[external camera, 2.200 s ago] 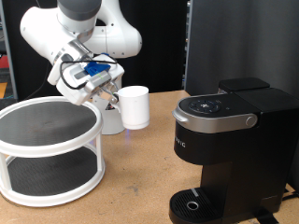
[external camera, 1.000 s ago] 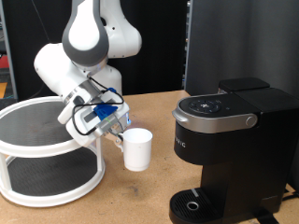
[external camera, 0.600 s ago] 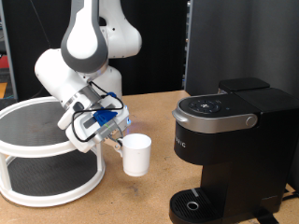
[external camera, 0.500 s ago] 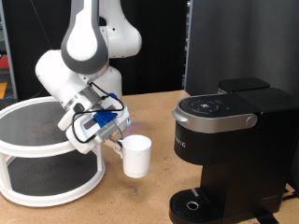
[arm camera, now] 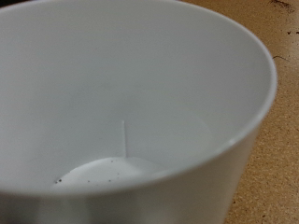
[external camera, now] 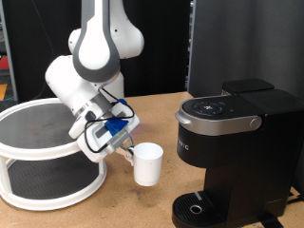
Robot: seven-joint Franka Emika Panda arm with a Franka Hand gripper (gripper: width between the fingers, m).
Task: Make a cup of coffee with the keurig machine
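The keurig machine stands tall and black at the exterior view's right, lid down, its round drip base bare. The brand lettering down its front panel is too small to read with confidence, and the marks on its top control ring cannot be made out.

To the machine's left, past the cup, sits a white two-tier round rack on the brown surface.

The cup hangs just left of the machine's front, lifted off the surface. The tool pinches it at the rim or handle side; the exact hold is hidden. The wrist view is filled by the cup's white interior, speckled at the bottom and carrying no writing.

The risk I see: the hold looks off-centre, so the cup could swing or slip. It could also knock the machine's body, since it hangs so close to the front.
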